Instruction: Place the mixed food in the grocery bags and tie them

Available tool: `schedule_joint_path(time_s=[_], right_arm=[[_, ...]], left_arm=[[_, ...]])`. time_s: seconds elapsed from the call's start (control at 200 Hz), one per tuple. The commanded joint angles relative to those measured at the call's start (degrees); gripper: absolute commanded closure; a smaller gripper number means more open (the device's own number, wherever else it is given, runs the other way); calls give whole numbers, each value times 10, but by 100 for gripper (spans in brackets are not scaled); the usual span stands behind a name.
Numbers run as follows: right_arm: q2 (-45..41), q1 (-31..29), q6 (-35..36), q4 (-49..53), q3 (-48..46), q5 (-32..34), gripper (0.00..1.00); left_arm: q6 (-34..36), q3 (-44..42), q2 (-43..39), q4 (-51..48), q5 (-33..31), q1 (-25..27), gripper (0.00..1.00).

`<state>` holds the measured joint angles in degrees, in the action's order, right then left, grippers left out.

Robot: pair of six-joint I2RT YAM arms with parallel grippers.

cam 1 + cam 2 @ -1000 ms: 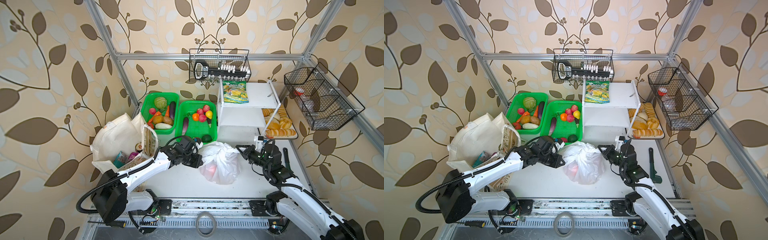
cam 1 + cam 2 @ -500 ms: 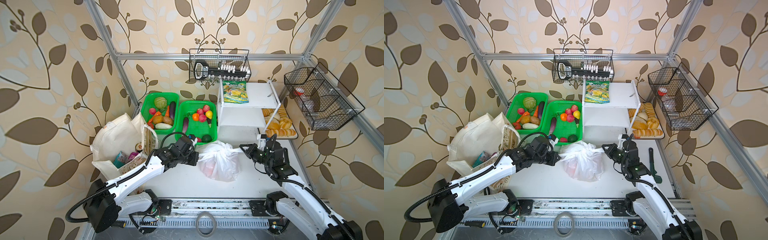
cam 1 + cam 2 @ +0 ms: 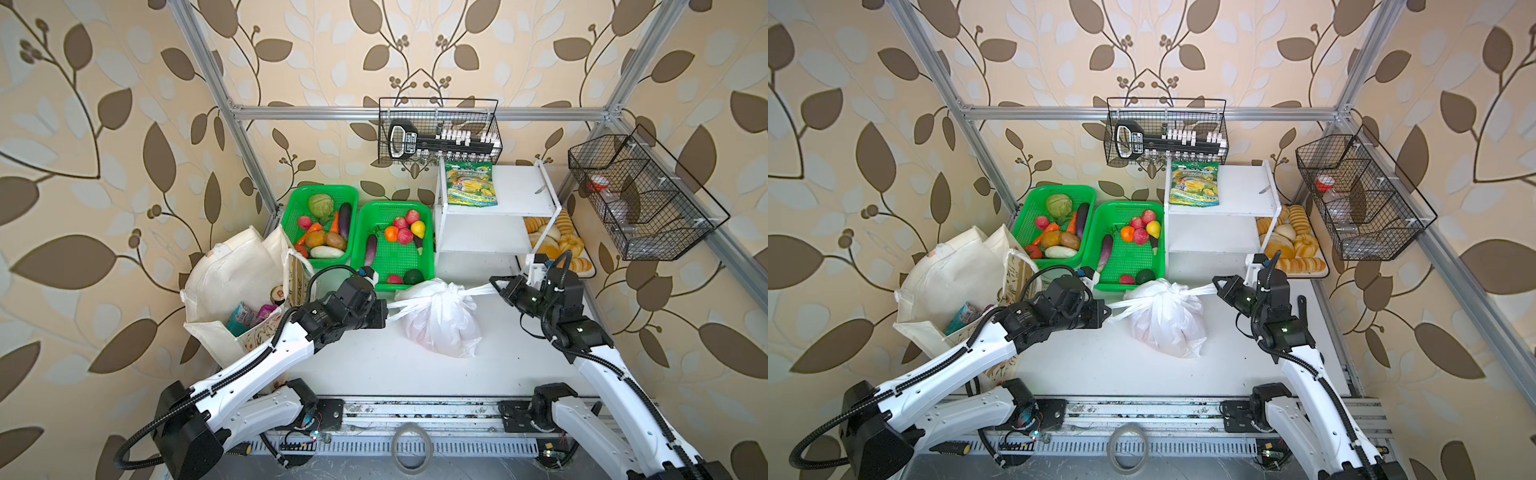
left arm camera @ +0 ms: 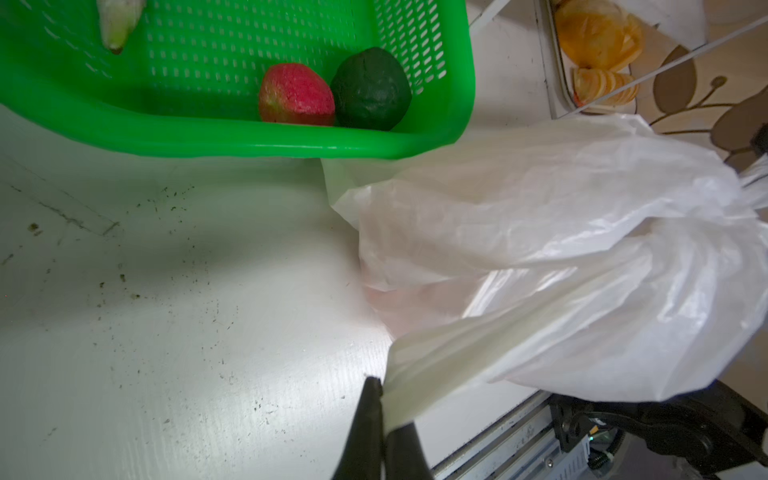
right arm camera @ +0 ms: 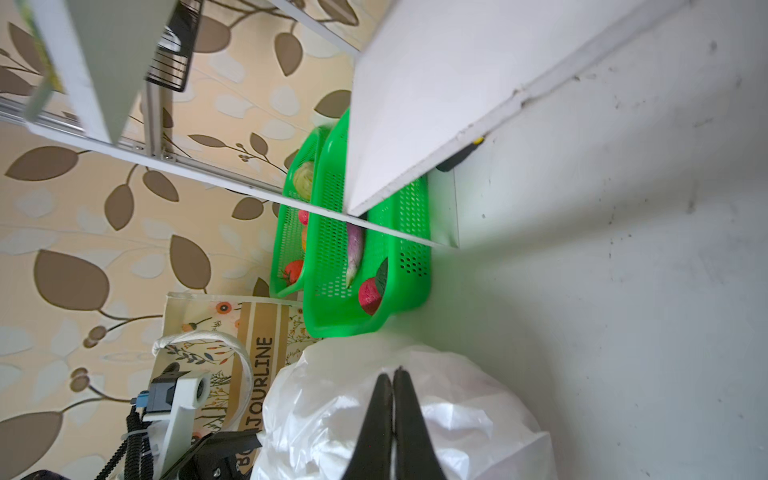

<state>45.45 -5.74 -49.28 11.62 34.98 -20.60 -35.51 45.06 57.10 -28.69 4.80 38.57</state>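
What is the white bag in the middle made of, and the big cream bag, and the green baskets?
The white bag looks like thin plastic film: shiny, crinkly, and something pinkish shows faintly through. The cream bag seems to be woven cloth: matte, soft folds, a rope-like handle. The green baskets look like hard glossy plastic, moulded with rows of little holes.

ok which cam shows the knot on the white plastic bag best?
Either top view. In both top views the knot sits unobstructed atop the plastic bag, its handle ends held taut by the shut left gripper and right gripper. Left wrist catches only the gathered neck at the frame edge; right wrist's fingers hide it.
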Motion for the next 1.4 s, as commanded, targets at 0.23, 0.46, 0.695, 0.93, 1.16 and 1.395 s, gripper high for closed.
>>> schedule_joint_path(time_s=[0.23, 0.46, 0.695, 0.93, 1.16, 1.395], right_arm=[[-24, 52, -1, 20, -119, 148, 100], [-33, 67, 23, 31, -43, 101, 100], [-16, 38, 25, -18, -74, 7, 96], [-69, 53, 56, 71, -54, 35, 31], [-117, 101, 78, 157, 9, 110, 12], [-112, 106, 61, 144, 9, 53, 12]], left_arm=[[-118, -94, -33, -126, -115, -34, 100], [-88, -49, -57, -161, -154, -36, 100], [-42, -49, -49, -110, -73, -36, 100], [20, 15, -71, -104, -45, -36, 34], [148, 107, -44, -79, 37, -35, 23], [352, 215, 94, -95, 28, 85, 15]])
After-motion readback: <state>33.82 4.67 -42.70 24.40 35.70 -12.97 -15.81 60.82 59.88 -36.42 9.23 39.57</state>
